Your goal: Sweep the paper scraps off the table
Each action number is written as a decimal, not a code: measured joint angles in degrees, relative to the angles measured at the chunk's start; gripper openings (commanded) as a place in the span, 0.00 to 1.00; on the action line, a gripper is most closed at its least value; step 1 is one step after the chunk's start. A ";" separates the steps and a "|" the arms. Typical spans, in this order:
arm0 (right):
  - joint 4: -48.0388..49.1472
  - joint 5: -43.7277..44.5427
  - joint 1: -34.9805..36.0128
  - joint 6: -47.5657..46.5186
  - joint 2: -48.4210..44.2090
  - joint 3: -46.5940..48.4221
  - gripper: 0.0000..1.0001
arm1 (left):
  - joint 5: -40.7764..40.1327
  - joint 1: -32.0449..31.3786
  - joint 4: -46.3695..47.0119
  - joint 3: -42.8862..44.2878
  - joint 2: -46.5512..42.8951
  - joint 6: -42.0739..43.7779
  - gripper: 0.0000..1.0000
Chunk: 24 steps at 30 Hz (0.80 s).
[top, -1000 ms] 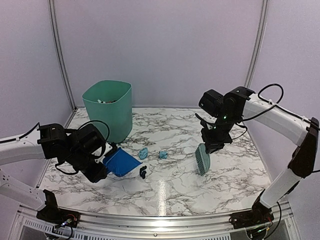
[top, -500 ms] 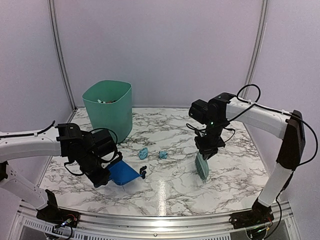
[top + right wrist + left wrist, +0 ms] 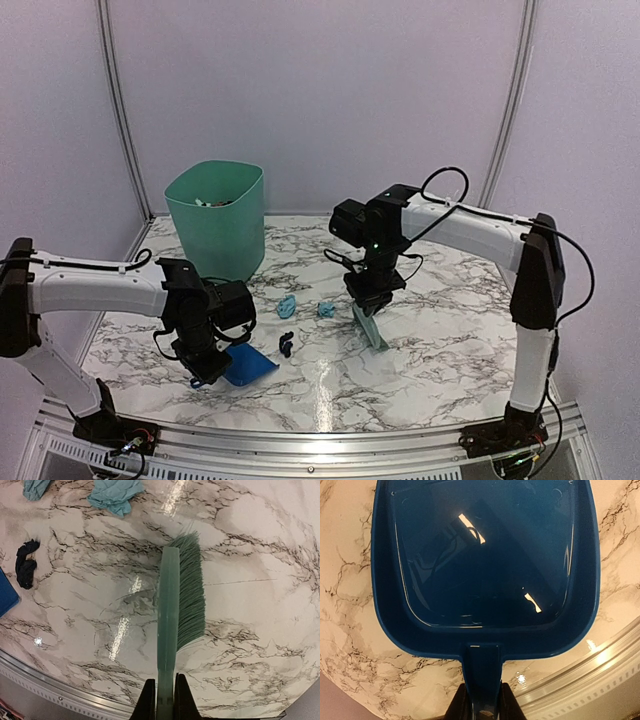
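Observation:
Two light blue paper scraps and a dark one lie mid-table. My left gripper is shut on the handle of the blue dustpan, which sits low just left of the dark scrap. In the left wrist view the empty dustpan fills the frame, its handle between my gripper fingers. My right gripper is shut on the mint-green brush, bristles down, right of the scraps. In the right wrist view the brush points away from my gripper; light blue scraps and a dark scrap lie at the upper left.
A green bin with scraps inside stands at the back left of the table. The metal rail runs along the near edge, close to the dustpan. Frame posts rise at both back corners.
The left arm has swung the dustpan nearer, lowering it beside the dark scrap. The right arm has carried the brush left, closer to the light blue scraps.

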 measured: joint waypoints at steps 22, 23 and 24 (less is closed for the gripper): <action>10.03 -7.74 4.90 -0.98 8.35 8.90 0.00 | 2.93 0.00 0.81 10.27 11.06 6.84 0.00; 10.69 -8.09 4.98 -1.11 8.59 8.92 0.00 | 3.04 0.00 0.81 10.62 11.34 7.04 0.00; 11.37 -8.50 5.07 -1.20 8.85 8.92 0.00 | 3.15 0.00 0.92 10.99 11.63 7.34 0.00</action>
